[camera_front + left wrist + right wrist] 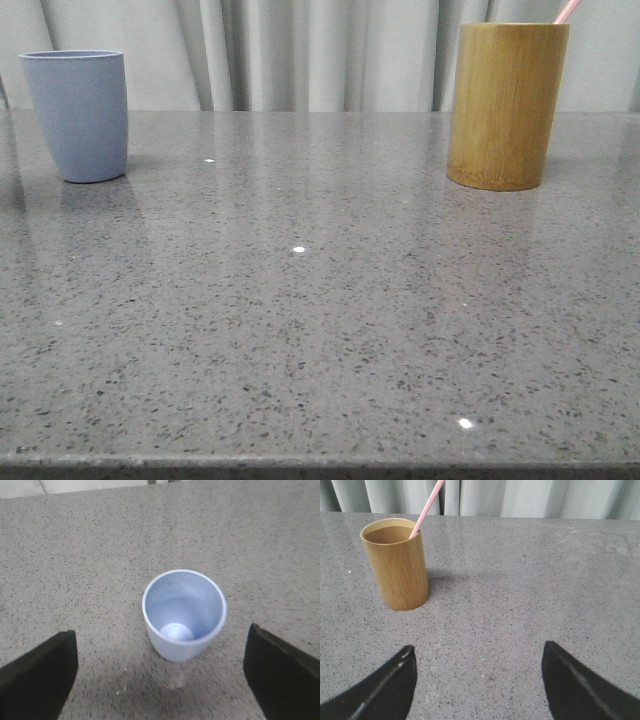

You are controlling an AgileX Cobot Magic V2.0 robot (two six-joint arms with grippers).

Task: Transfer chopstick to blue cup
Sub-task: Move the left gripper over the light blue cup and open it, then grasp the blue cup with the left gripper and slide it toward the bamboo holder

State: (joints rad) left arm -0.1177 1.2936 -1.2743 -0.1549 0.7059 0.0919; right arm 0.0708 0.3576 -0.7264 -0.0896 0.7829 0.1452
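Your left claw (160, 680) is spread wide, holding nothing, and the matte pale blue tapered cup (184, 614) stands upright on the speckled grey stone bench (100, 555) just ahead of the gap between its black fingers (37, 672), touching neither. Your right claw (477, 685) is likewise spread wide with nothing in it. The thin pale pink chopstick (426, 509) leans inside the tall tan bamboo cylinder (397, 565), well ahead of that claw and off toward one finger's side.
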